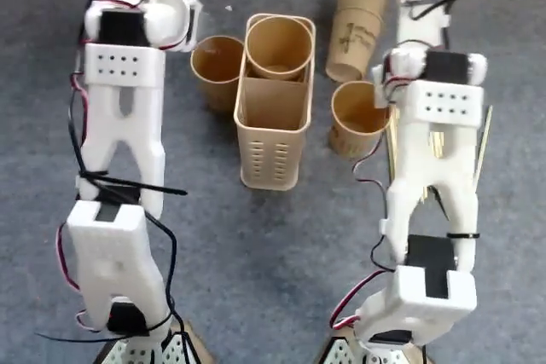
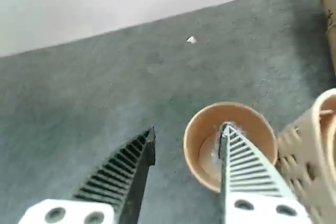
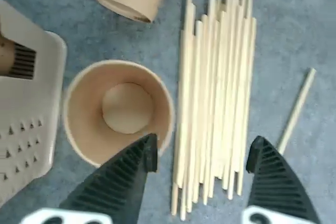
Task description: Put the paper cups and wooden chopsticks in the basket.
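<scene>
A beige slotted basket [image 1: 271, 130] stands mid-table with one paper cup [image 1: 279, 44] in its far compartment. A second cup [image 1: 217, 61] stands upright just left of the basket. My left gripper [image 2: 186, 137] hangs open over it, one finger [image 2: 244, 166] across the cup [image 2: 202, 142] and the other on the carpet side. A third cup [image 1: 358, 117] stands right of the basket, and a fourth [image 1: 356, 27] lies on its side behind it. My right gripper [image 3: 203, 148] is open above the chopstick bundle [image 3: 218, 93], beside the upright cup [image 3: 118, 111].
One stray chopstick [image 3: 296, 111] lies apart from the bundle. The basket wall [image 2: 310, 150] is close to the left gripper's cup. Grey carpet covers the table, and a pale wall runs along the far edge. A small white scrap [image 2: 191, 39] lies on the carpet.
</scene>
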`<state>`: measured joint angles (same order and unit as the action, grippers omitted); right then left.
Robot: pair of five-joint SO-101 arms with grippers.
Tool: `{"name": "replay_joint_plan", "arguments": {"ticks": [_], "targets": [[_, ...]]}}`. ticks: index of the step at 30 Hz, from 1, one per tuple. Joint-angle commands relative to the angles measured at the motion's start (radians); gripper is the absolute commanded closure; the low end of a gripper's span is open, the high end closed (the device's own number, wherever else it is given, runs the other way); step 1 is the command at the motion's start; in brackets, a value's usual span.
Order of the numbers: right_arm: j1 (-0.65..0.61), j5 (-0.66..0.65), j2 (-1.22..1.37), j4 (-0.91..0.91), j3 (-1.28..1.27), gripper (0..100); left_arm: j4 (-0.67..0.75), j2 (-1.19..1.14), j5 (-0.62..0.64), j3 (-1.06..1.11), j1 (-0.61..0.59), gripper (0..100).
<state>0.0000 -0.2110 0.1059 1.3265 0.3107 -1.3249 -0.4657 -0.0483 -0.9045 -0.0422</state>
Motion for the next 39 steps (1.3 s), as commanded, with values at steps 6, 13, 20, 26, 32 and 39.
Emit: {"name": "replay_joint_plan", "arguments": {"ticks": [6,13,20,26,32,39], "targets": [[-0.048,0.008,-0.007,-0.254,-0.232,72.4,0.106,-0.143,0.011,-0.010,0.013,78],[-0.047,0.006,-0.007,-0.372,-0.364,72.4,0.175,-0.331,0.011,-0.010,0.018,78],[-0.064,0.008,-0.005,-0.456,-0.527,91.1,0.190,-0.423,0.009,-0.010,0.010,91],[-0.054,0.012,-0.018,-0.427,-0.567,99.4,0.170,-0.394,0.009,-0.053,-0.010,100],[0.015,0.014,-0.128,-0.219,-0.298,99.3,-0.044,-0.260,0.009,-0.358,-0.070,100],[0.035,0.014,-0.266,0.030,0.024,99.3,-0.298,-0.047,0.009,-0.723,0.002,100]]}}
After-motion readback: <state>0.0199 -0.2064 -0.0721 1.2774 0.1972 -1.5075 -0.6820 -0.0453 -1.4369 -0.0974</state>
